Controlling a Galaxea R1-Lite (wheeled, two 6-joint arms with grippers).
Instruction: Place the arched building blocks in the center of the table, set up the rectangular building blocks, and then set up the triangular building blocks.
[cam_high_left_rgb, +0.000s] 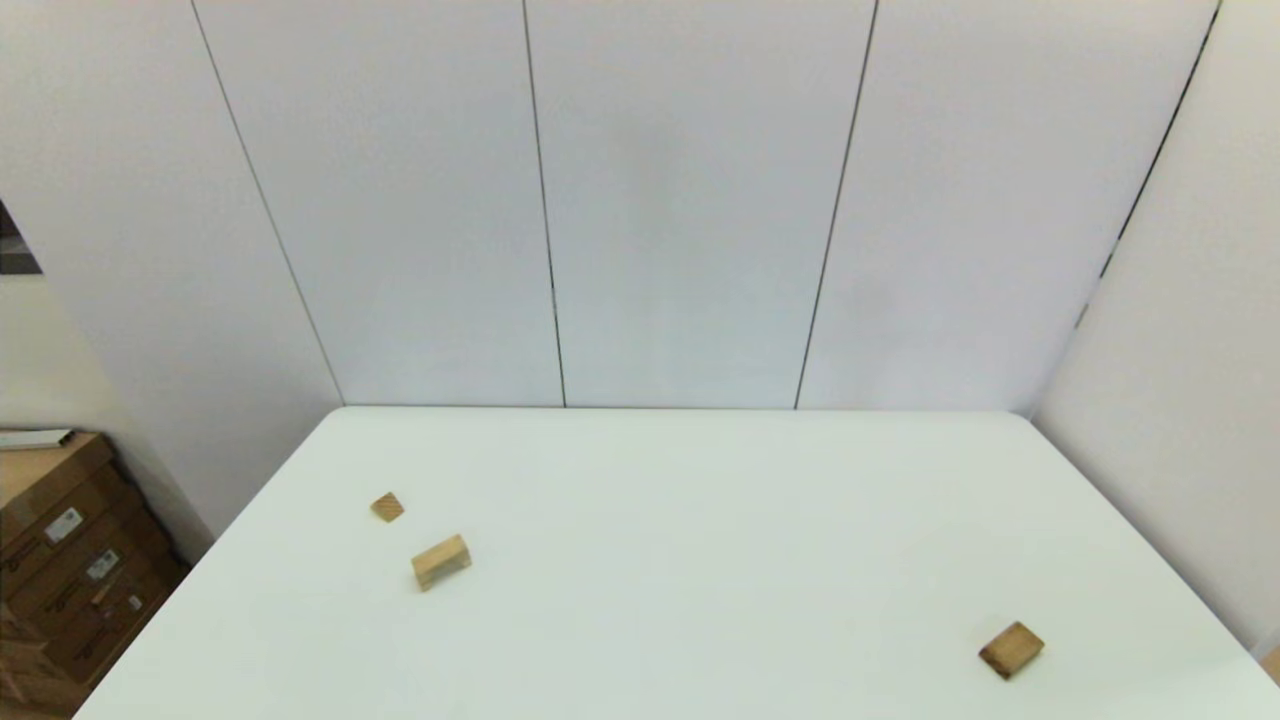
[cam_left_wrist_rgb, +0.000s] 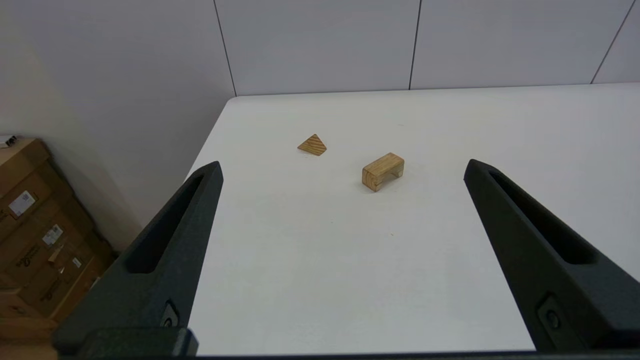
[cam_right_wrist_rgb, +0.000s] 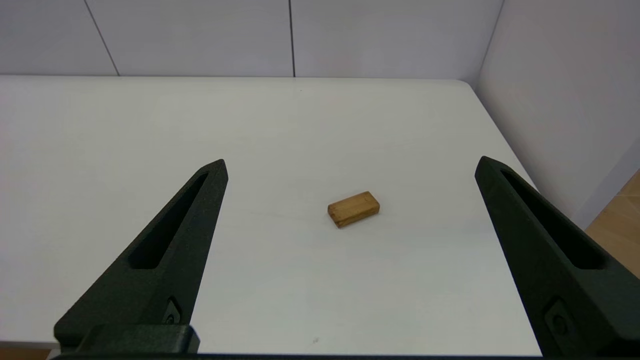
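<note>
On the smooth white desk, the pale arch with its curved hollow lies at the left, near the grain-striped wedge. The darker flat slab lies well apart at the right. The left tool gapes wide, short of the arch; the right tool gapes wide, short of the slab.

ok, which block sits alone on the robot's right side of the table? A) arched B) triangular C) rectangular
C: the rectangular block lies by itself near the right edge of the table, while the arched block and triangular block sit close together on the left.
</note>
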